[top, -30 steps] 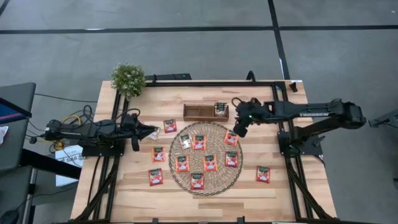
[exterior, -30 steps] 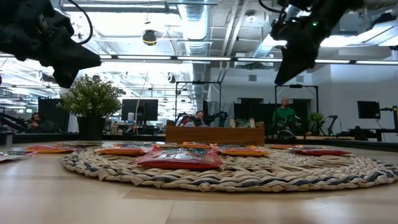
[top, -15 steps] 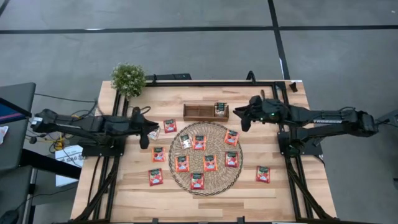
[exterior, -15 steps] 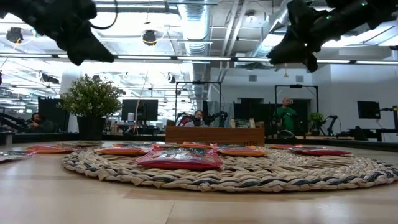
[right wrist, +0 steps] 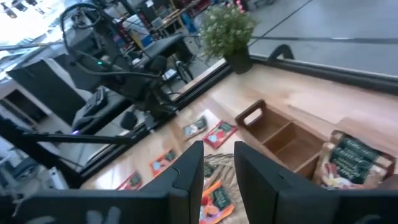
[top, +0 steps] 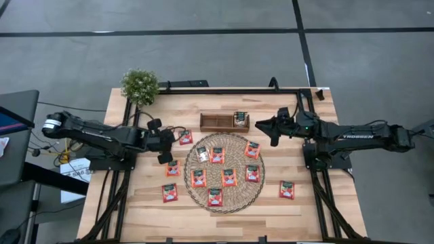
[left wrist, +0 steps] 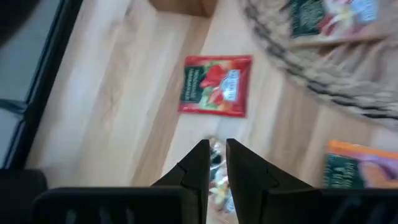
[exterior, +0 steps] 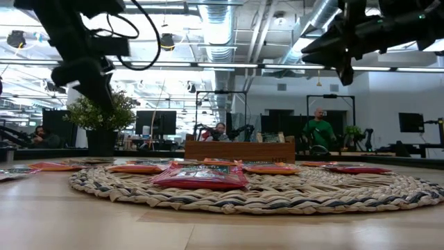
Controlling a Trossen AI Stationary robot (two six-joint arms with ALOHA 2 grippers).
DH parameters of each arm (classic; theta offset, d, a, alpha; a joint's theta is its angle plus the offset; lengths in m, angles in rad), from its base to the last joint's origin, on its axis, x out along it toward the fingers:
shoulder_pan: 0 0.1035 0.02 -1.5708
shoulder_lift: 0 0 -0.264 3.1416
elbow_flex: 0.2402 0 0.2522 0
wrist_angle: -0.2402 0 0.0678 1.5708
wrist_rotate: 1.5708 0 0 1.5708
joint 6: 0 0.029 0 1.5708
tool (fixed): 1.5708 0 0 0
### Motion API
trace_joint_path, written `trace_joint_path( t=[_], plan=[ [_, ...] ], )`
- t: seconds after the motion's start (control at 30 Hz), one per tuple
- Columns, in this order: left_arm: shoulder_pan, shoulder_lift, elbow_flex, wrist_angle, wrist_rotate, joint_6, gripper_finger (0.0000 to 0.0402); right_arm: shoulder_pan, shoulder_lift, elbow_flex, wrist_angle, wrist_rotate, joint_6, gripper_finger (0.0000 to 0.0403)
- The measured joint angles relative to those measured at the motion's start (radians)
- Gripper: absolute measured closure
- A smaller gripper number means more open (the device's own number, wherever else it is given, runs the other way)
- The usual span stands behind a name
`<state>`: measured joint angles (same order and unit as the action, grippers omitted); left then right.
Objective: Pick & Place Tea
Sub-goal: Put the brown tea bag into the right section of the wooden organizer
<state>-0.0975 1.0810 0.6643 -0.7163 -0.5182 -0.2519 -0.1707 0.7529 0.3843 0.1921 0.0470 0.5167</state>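
Several red-orange tea sachets (top: 229,177) lie flat on the round straw mat (top: 192,193), and others lie on the table around it. A pale tea sachet (right wrist: 196,127) lies on the wood beside a red one (left wrist: 216,84). My left gripper (left wrist: 217,163) hangs slanting down above the pale sachet, which shows through the narrow gap between its fingers. My right gripper (top: 260,127) hovers level near the wooden tray (top: 215,122), a narrow gap between its fingers and nothing in it. Tea sachets (right wrist: 348,162) stand in the tray's right compartment.
A potted plant (top: 140,86) stands at the far left corner. A single red sachet (top: 287,189) lies near the right edge. Black frame rails (top: 325,196) run along both sides of the table. Bare wood lies along the near edge.
My left gripper has gone toward the mat and tipped from nearly level to slanting down over the pale sachet. My right gripper has risen a little and swung up from pointing down to nearly level. No sachet has moved.
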Motion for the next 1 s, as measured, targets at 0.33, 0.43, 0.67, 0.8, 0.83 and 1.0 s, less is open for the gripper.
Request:
trace_joint_path(
  t=[0.33, 0.43, 0.67, 0.8, 0.83, 1.0],
  plan=[
    [0.051, 0.048, 0.001, -0.001, -0.039, -0.087, 0.0304, 0.000, 0.000, 0.000, 0.013, -0.027, 0.007, 0.0321],
    [0.068, 0.047, 0.001, -0.006, -0.039, -0.112, 0.0269, 0.000, 0.000, 0.000, 0.014, -0.030, 0.007, 0.0321],
    [0.102, 0.047, 0.001, -0.011, -0.040, -0.077, 0.0191, 0.000, 0.000, 0.000, 0.023, -0.030, 0.003, 0.0321],
    [0.112, 0.047, 0.001, -0.005, -0.024, -0.049, 0.0167, 0.001, 0.000, 0.000, 0.026, -0.030, -0.015, 0.0321],
    [0.113, 0.047, 0.001, -0.004, -0.022, -0.049, 0.0165, 0.001, 0.000, 0.000, 0.026, -0.030, -0.020, 0.0321],
    [0.126, 0.047, 0.001, -0.003, 0.052, -0.028, 0.0163, 0.001, 0.000, 0.000, 0.026, -0.031, -0.027, 0.0321]
  ],
)
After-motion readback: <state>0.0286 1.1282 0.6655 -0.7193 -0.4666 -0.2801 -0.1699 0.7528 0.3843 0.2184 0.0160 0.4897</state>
